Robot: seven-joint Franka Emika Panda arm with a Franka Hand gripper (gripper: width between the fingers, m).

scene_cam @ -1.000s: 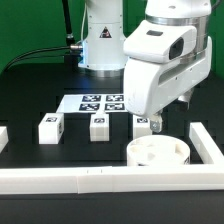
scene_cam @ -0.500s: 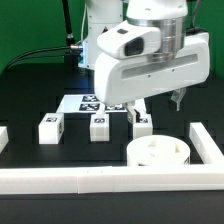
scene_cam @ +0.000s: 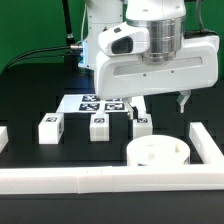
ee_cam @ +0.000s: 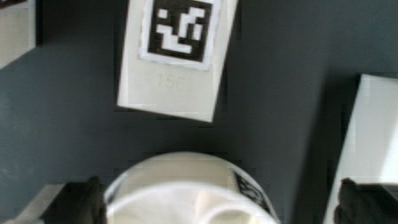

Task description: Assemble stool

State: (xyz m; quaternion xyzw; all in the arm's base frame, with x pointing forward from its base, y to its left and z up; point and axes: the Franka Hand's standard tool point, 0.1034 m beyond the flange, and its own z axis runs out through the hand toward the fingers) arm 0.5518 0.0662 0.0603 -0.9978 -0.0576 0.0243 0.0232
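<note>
marker board: partly behind arm | seat: blurred, cut by wrist view's edge

Within the last second the gripper stayed low over the leg block nearest the desk's edge at the exterior view's right. Its wrist turned until the broad white hand faced the exterior camera squarely. In the final half second it turned only slightly.
</note>
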